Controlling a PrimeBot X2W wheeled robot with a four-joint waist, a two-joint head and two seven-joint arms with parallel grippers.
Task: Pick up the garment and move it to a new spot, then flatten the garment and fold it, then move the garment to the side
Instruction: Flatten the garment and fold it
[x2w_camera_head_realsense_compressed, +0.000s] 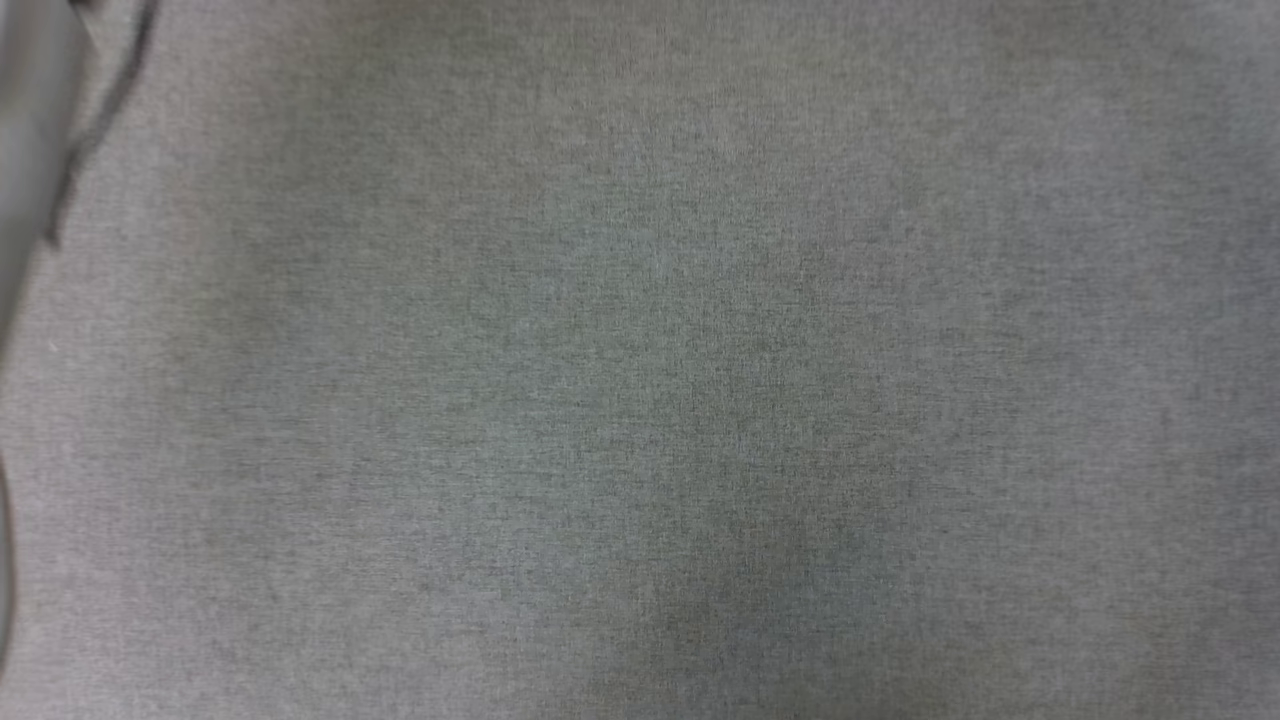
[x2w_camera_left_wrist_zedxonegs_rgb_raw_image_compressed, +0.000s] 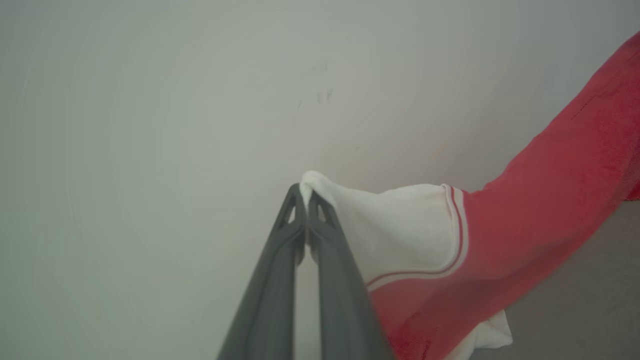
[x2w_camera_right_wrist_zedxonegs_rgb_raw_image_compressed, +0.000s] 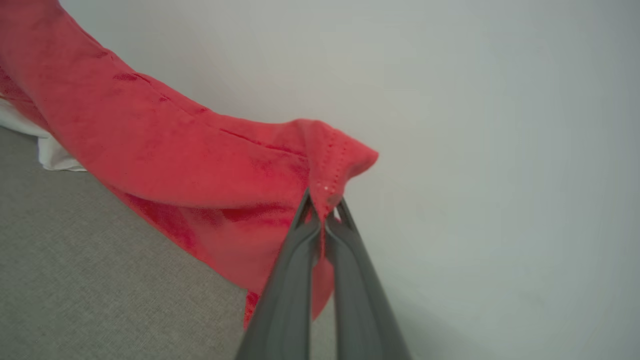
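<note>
One red-and-white garment (x2w_camera_left_wrist_zedxonegs_rgb_raw_image_compressed: 525, 215). One left hand (x2w_camera_left_wrist_zedxonegs_rgb_raw_image_compressed: 306, 192), one right hand (x2w_camera_right_wrist_zedxonegs_rgb_raw_image_compressed: 324, 200): two total. One grey fabric tabletop (x2w_camera_head_realsense_compressed: 640, 400).

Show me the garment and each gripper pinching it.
garment (x2w_camera_left_wrist_zedxonegs_rgb_raw_image_compressed: 540, 200): left wrist view, red body cloth.
left gripper (x2w_camera_left_wrist_zedxonegs_rgb_raw_image_compressed: 306, 194): left wrist view, between fingertips, at white sleeve.
right gripper (x2w_camera_right_wrist_zedxonegs_rgb_raw_image_compressed: 324, 204): right wrist view, between fingertips, at red hem.

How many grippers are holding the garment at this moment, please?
2. The left gripper pinches the white sleeve tip of the garment; the right gripper pinches its red stitched edge.
</note>
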